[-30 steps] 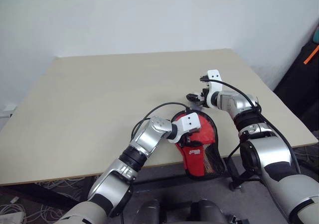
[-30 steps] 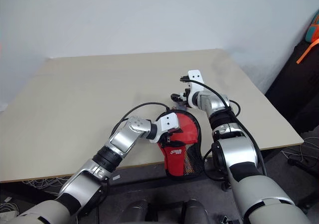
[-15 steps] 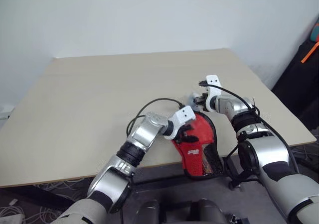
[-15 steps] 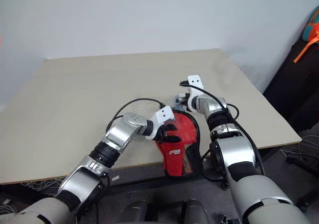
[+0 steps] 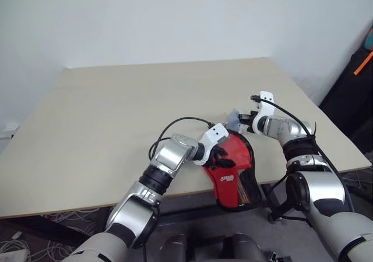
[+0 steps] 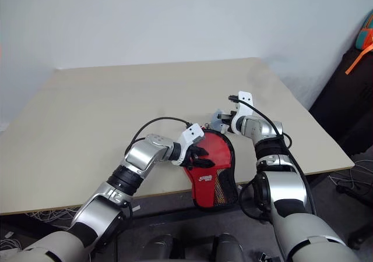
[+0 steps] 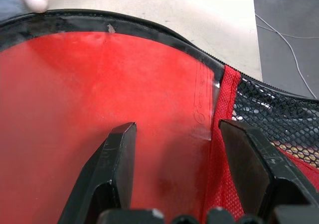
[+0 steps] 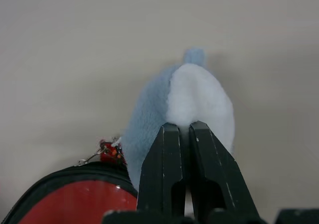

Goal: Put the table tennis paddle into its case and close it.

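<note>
The case (image 5: 234, 170), red with black trim and mesh, lies at the table's front edge, its narrow end hanging over it. Through its clear side (image 7: 99, 84) I see the red face of the table tennis paddle. My left gripper (image 5: 218, 155) rests on that clear side with its fingers (image 7: 117, 154) spread apart, holding nothing. At the case's far rim, my right gripper (image 8: 180, 127) is shut on a small blue and white plush charm (image 8: 192, 92). A thin chain with a red bead (image 8: 105, 152) joins the charm to the case's black rim.
The beige table (image 5: 116, 122) stretches wide behind and to the left of the case. A black bag with an orange strap (image 5: 356, 87) stands beyond the table's right edge. Cables lie on the floor below the front edge (image 5: 35, 247).
My right gripper has shifted to the right and shut on the plush charm. My left wrist has rolled while staying on the case.
</note>
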